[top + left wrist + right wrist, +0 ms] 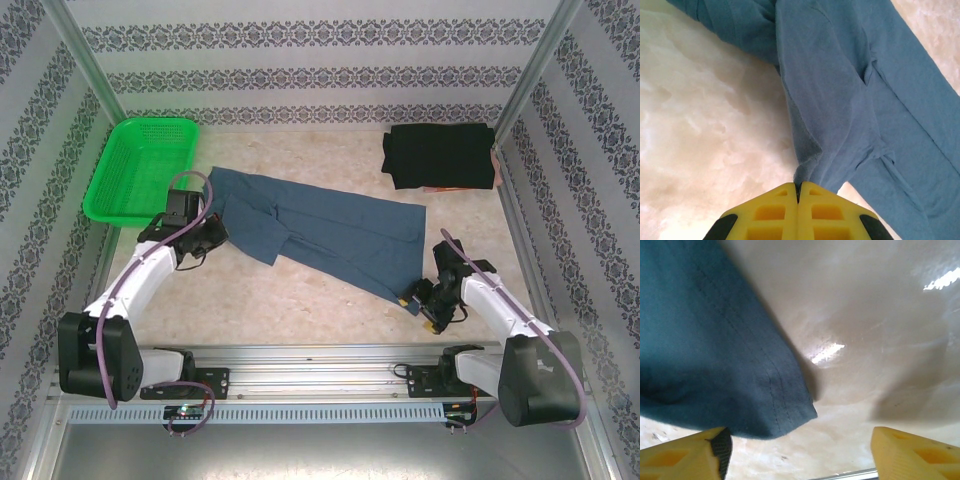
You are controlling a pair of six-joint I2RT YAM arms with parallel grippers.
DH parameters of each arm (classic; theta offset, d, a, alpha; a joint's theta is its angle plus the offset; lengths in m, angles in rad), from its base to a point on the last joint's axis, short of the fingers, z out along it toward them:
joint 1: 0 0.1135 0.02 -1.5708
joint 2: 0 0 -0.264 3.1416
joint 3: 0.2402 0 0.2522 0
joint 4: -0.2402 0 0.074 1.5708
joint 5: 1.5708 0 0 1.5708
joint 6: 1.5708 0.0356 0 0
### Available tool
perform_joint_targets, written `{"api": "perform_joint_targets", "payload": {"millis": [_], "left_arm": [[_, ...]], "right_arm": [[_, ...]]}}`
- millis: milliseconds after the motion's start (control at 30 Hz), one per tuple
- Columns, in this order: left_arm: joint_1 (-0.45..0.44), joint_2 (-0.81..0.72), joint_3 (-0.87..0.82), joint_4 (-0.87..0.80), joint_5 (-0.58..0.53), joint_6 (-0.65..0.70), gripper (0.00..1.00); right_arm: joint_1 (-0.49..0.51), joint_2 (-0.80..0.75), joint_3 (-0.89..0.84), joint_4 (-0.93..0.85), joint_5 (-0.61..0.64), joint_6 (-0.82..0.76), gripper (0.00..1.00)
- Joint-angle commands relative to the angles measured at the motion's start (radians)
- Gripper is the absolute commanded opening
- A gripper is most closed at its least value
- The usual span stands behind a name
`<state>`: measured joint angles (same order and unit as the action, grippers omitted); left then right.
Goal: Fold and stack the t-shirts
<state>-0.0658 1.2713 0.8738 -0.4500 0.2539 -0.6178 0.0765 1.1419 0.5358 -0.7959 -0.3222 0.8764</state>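
there are two t-shirts, one basket and two claws on the worktop [250, 300].

the blue t-shirt [330, 230] lies spread out in the middle of the worktop, slanting from the far left toward the near right, with some folds and wrinkles in it. the black t-shirt [438, 155] lies folded in a neat rectangle at the far right corner, well apart from the blue one and from both claws. the green basket [100, 180] stands at the far left corner, just beside the left end of the blue t-shirt.

the left claw [208, 236] is at the left end of the blue t-shirt. in the left wrist view, the left claw [798, 186] is closed. it pinches a gathered bit of the blue t-shirt [840, 100], and the rest of the cloth spreads away from the fingertips over the worktop [700, 125].

the right claw [420, 310] is at the near right corner of the blue t-shirt. in the right wrist view, the right claw [800, 445] has its two fingers wide apart. the hemmed corner of the blue t-shirt [705, 340] is close to the left finger [685, 455], and the cloth is not clamped. the other finger [915, 452] is over the bare worktop [880, 315].
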Motion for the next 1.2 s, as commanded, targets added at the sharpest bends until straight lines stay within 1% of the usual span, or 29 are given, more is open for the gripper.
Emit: {"api": "perform_joint_targets", "payload": {"millis": [0, 133, 233, 267, 333, 433, 533, 667, 767, 933, 1033, 1167], "left_arm": [[-0.011, -0.034, -0.014, -0.045, -0.002, -0.012, 0.00], [-0.012, -0.059, -0.016, -0.062, -0.011, -0.005, 0.00], [-0.011, -0.069, -0.026, -0.066, -0.008, -0.004, 0.00], [-0.011, -0.075, -0.033, -0.066, -0.006, -0.005, 0.00], [-0.011, -0.096, -0.048, -0.071, -0.011, -0.011, 0.00], [-0.011, -0.133, -0.066, -0.097, -0.019, -0.011, 0.00], [-0.011, -0.185, -0.083, -0.135, -0.030, -0.014, 0.00], [-0.011, -0.274, -0.113, -0.205, -0.064, -0.026, 0.00], [-0.010, -0.338, -0.137, -0.263, -0.087, -0.041, 0.00], [-0.008, -0.439, -0.116, -0.397, -0.174, -0.070, 0.00], [-0.007, -0.467, -0.086, -0.440, -0.200, -0.081, 0.00], [-0.006, -0.452, -0.043, -0.446, -0.198, -0.085, 0.00]], "right_arm": [[0.005, 0.007, -0.031, 0.086, -0.008, 0.090, 0.69], [0.008, -0.033, -0.066, 0.118, 0.008, 0.149, 0.62], [0.001, -0.042, -0.096, 0.145, 0.029, 0.184, 0.54], [-0.001, -0.038, -0.107, 0.169, 0.024, 0.197, 0.49], [0.000, -0.017, -0.116, 0.218, 0.015, 0.215, 0.37], [0.000, 0.010, -0.093, 0.207, 0.040, 0.206, 0.17], [-0.010, -0.002, -0.074, 0.185, 0.063, 0.193, 0.00], [-0.022, -0.050, -0.045, 0.111, 0.103, 0.154, 0.00], [-0.038, -0.073, -0.041, 0.084, 0.083, 0.132, 0.00], [-0.041, -0.130, 0.011, -0.016, 0.112, 0.090, 0.00], [-0.053, -0.162, 0.032, -0.061, 0.117, 0.076, 0.00], [-0.056, -0.172, 0.054, -0.083, 0.107, 0.054, 0.00]]}}
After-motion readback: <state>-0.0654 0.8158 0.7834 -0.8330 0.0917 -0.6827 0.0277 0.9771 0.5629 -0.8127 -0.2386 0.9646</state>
